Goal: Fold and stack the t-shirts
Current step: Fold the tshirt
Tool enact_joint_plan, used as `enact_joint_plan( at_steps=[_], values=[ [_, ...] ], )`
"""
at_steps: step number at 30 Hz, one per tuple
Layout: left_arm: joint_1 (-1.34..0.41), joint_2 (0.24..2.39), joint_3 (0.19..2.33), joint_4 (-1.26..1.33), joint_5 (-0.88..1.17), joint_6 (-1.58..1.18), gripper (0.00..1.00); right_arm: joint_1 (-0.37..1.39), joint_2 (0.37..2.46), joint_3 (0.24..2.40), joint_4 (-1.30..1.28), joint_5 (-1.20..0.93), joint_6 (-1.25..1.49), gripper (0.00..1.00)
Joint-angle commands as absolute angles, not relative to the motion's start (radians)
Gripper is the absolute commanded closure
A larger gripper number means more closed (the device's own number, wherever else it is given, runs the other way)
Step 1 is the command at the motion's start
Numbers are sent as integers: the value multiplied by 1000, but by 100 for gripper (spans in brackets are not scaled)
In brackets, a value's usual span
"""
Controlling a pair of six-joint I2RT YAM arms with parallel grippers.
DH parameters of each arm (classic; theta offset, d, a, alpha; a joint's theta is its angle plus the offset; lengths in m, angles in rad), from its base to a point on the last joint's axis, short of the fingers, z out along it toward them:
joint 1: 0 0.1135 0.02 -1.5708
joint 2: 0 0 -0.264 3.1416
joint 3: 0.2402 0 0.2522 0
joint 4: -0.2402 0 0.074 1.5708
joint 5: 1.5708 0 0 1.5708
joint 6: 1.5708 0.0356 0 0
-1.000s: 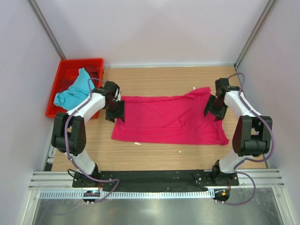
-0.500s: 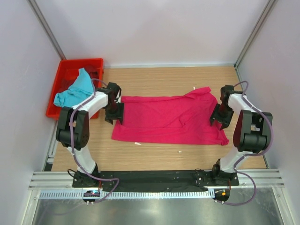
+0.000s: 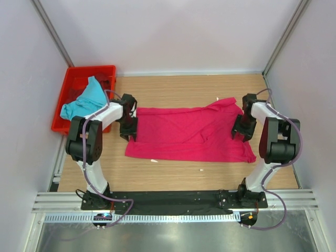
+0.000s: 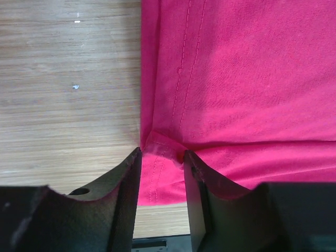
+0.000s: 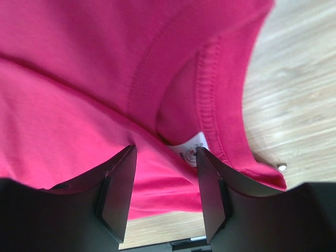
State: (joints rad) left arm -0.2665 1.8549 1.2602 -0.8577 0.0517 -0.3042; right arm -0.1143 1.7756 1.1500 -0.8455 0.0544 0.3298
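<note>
the magenta shirt lies spread flat on the wooden table between the two grippers. the left gripper has its jaws partly apart, straddling a puckered hem corner; whether they bite is unclear. the right gripper stands open over the collar, a white label between its fingers, print unreadable. beyond the left gripper, the turquoise shirt slumps in a red crate.

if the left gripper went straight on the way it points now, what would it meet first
The magenta t-shirt: the left gripper points down at a small raised fold near its edge, which sits between its jaws. The table probably lies just beneath; depth is unclear.
</note>
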Motion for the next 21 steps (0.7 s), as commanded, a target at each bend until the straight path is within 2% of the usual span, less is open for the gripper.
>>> enact_joint_plan(
  at_steps=[1, 9, 14, 17, 18, 19, 20, 21],
  values=[
    [-272, 1858, 1286, -876, 63, -299, 61, -95, 1786, 1207, -825, 74, 311, 45],
    [-272, 1867, 1295, -879, 60, -302, 73, -94, 1816, 1227, -822, 92, 311, 50],
    [-272, 1864, 1296, -874, 41, -308, 79, -94, 1816, 1223, -808, 101, 316, 61],
    [-272, 1862, 1299, -874, 29, -316, 83, -94, 1821, 1216, -795, 100, 321, 76],
    [-272, 1861, 1298, -874, 26, -322, 83, -94, 1822, 1219, -796, 106, 327, 87],
    [-272, 1859, 1296, -873, 23, -325, 84, -94, 1822, 1220, -796, 110, 330, 93],
    [-272, 1855, 1293, -871, 12, -330, 86, -94, 1818, 1221, -796, 129, 333, 98],
    [-272, 1850, 1287, -865, 9, -339, 87, -94, 1812, 1221, -799, 143, 336, 99]
  ],
)
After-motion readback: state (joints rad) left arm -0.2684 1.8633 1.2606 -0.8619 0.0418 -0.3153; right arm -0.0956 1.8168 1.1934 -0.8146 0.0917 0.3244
